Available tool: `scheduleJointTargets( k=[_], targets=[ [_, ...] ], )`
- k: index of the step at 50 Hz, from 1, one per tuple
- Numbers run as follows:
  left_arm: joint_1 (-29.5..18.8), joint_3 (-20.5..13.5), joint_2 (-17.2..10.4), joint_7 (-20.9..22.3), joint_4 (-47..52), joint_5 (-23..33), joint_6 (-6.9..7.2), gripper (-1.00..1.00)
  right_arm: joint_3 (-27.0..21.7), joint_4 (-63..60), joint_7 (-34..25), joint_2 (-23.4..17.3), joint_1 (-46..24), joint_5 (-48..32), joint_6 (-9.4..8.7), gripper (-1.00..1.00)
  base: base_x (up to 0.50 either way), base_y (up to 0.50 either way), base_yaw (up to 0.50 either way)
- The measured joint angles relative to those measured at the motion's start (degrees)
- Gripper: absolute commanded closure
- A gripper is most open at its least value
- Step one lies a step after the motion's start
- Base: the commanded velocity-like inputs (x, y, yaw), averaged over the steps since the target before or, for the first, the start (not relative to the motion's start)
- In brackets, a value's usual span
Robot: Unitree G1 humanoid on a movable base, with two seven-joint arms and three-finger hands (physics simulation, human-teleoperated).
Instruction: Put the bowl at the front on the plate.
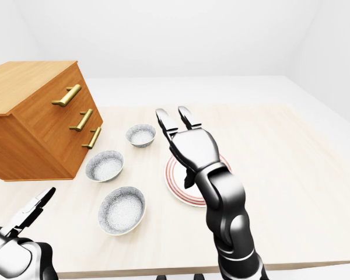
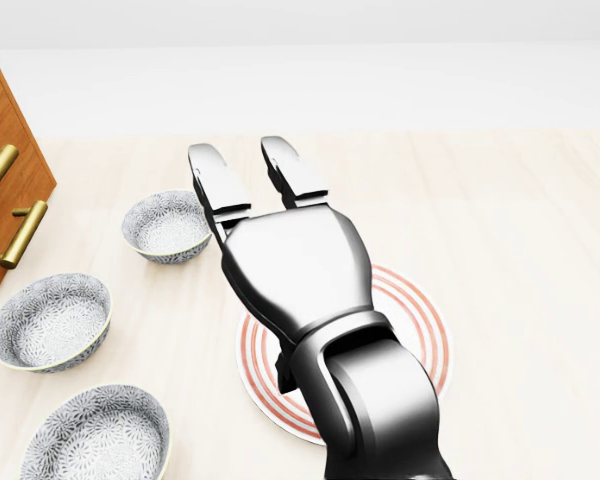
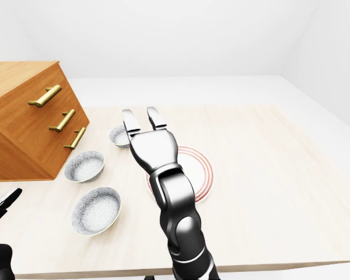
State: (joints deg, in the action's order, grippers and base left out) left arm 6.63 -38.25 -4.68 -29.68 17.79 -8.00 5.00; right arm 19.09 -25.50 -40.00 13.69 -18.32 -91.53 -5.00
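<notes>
Three grey patterned bowls stand in a column at the left of the head view: the top bowl, the middle bowl and the bottom bowl, which lies nearest the table's near edge. Right of them lies a white plate with red rings. My right gripper hovers over the plate's left half, open and holding nothing. Its fingers stretch toward the top of the view, just right of the top bowl. My left gripper shows at the bottom left of the left-eye view, open and away from the bowls.
A wooden dresser with brass handles stands on the table's left side, close to the bowls. The pale wooden table stretches to the right of the plate. Its near edge runs along the bottom of the left-eye view.
</notes>
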Motion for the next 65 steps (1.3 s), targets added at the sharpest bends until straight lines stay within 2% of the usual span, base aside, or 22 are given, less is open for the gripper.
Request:
scheduleJointTargets(
  k=[23, 31, 35, 44, 51, 57, 65],
  targets=[
    [-0.2, -0.1, -0.27, -0.25, -0.05, -0.44, 0.0, -1.0, 5.19, 8.66, 0.0, 4.52, -0.42, 1.58, 0.01, -1.0, 0.0, 0.0, 0.0],
    [-0.2, -0.16, -0.27, -0.24, 0.2, -0.52, 0.0, -1.0, 7.13, 10.05, 0.0, 5.15, 0.7, 2.35, 0.58, -1.0, 0.0, 0.0, 0.0],
    [-0.22, -0.13, -0.26, -0.24, 0.02, -0.48, 0.0, -1.0, 8.22, 9.89, 0.0, 5.19, 1.33, 2.29, 1.44, -1.0, 0.0, 0.0, 0.0],
    [-0.18, -0.05, -0.24, -0.24, -0.15, -0.43, 0.0, -1.0, 10.97, 9.34, 0.0, 4.77, 3.67, 2.73, 5.08, -1.0, 0.0, 0.0, 0.0],
    [-0.18, 0.08, -0.27, -0.29, -0.44, -0.36, 0.0, -1.0, 12.93, 8.5, 0.0, 4.94, 5.1, 3.57, 7.09, -1.0, 0.0, 0.0, 0.0],
    [-0.16, 0.07, -0.26, -0.26, -0.31, -0.25, 0.0, -1.0, 15.4, 8.3, 0.0, 5.32, 6.62, 4.26, 7.54, -1.0, 0.0, 0.0, 0.0],
    [-0.11, -0.04, -0.26, -0.19, -0.11, -0.26, 0.0, -1.0, 17.84, 8.67, 0.0, 5.17, 8.47, 4.96, 7.03, -1.0, 0.0, 0.0, 0.0]
  ],
)
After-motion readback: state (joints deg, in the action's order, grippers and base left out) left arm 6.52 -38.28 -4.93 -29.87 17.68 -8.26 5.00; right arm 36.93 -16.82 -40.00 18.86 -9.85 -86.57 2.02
